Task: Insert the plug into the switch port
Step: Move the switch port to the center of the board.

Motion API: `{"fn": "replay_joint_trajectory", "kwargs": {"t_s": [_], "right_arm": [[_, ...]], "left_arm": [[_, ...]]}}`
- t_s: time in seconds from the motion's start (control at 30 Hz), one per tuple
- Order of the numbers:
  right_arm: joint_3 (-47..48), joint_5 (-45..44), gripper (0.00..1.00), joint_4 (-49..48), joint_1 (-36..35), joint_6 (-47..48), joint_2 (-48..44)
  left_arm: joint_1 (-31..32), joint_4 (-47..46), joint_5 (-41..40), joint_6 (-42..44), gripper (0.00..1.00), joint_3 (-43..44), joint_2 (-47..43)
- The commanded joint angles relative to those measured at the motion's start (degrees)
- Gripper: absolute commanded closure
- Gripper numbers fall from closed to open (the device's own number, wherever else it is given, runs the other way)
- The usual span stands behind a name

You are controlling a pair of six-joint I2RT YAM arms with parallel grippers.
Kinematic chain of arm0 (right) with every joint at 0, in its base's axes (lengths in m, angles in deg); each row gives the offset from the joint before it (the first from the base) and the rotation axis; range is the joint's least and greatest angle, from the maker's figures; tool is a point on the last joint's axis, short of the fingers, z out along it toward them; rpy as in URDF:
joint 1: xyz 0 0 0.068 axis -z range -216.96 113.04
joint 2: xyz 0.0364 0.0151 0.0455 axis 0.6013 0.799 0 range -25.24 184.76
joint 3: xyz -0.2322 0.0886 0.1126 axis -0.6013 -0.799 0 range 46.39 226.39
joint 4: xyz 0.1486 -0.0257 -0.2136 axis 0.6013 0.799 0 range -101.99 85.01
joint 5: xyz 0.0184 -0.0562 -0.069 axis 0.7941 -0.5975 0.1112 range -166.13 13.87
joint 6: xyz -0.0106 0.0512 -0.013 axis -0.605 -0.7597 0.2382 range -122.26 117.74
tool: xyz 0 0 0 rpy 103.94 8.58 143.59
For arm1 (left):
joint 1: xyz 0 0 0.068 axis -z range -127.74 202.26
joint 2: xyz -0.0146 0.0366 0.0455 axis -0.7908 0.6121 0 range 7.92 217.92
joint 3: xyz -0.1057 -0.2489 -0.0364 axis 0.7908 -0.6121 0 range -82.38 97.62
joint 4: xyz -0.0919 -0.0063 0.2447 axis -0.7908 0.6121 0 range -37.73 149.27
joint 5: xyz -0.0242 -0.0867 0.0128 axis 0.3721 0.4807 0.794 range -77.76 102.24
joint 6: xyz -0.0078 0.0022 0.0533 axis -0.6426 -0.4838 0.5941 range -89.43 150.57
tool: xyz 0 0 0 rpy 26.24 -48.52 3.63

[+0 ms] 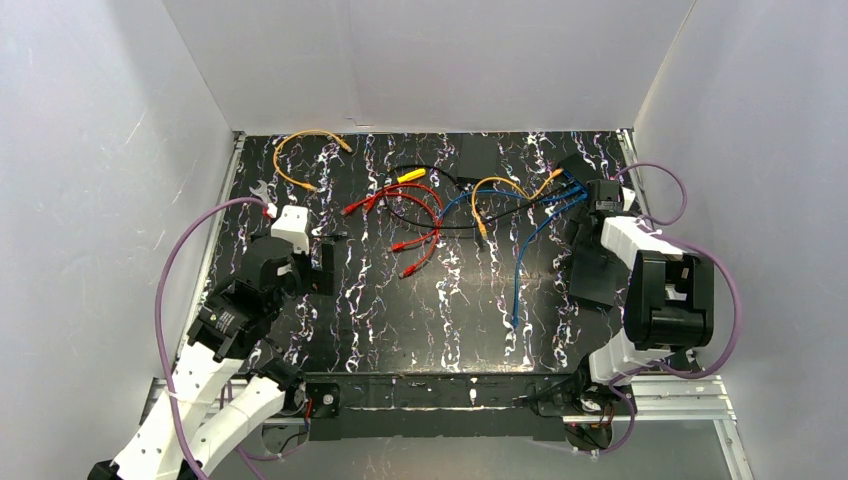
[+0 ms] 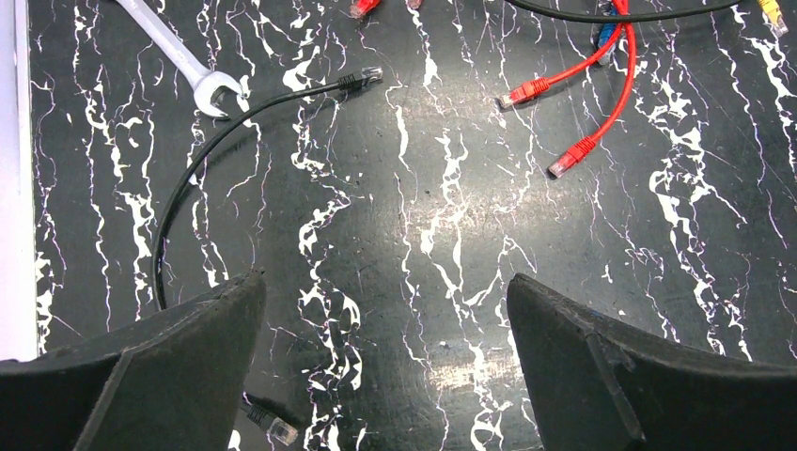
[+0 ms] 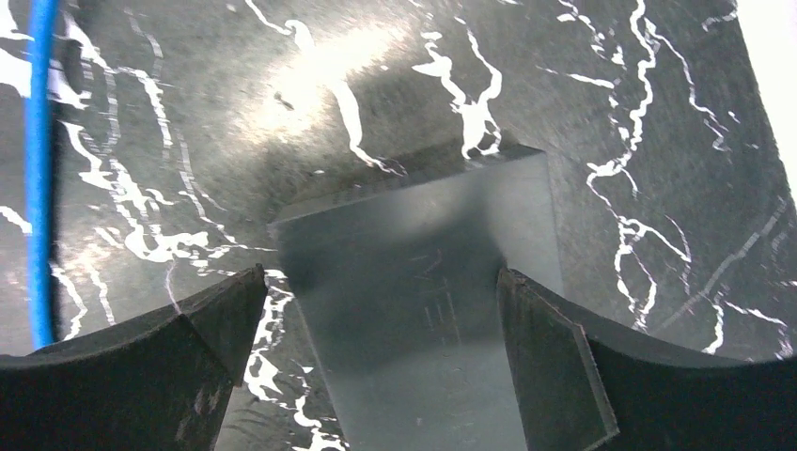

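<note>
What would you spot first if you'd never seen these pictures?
Probably the bright tangle of cables toward the back of the table: red cables in the middle, a blue cable trailing forward on their right, and an orange cable looped in the far left corner. They pop against its black top with white marble veins. A silver wrench shows at the top left of the left wrist view.

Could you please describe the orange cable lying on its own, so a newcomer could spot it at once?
Seen from above, go to the far left corner of the black marbled table. An orange cable lies there in an open loop. Unlike the other orange cable farther right, which is tangled with blue cables, it lies alone.
</note>
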Motion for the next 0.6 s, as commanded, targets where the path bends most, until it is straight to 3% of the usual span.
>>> {"fn": "replay_joint_trajectory", "kwargs": {"t_s": [0.0, 0.1, 0.47, 0.57], "right_arm": [[-4.5, 14.3, 0.0, -1.3, 0.0, -2.0, -0.5], [-5.6, 17.8, 0.0, -1.7, -1.5, -2.1, -2.2], [1.3, 19.1, 0.05, -2.6, -22.2, -3.4, 2.5], [4.6, 15.3, 0.04, 0.2, -24.7, -2.3, 2.7]], "left_arm": [[-0.4, -0.1, 0.4, 0.7, 0.02, -0.6, -0.6], [-0.4, -0.1, 0.5, 0.8, 0.02, -0.6, -0.6], [-0.9, -0.3, 0.6, 0.9, 0.02, -0.9, 0.2], [-1.0, -0.3, 0.6, 0.9, 0.02, -0.9, 0.4]]}}
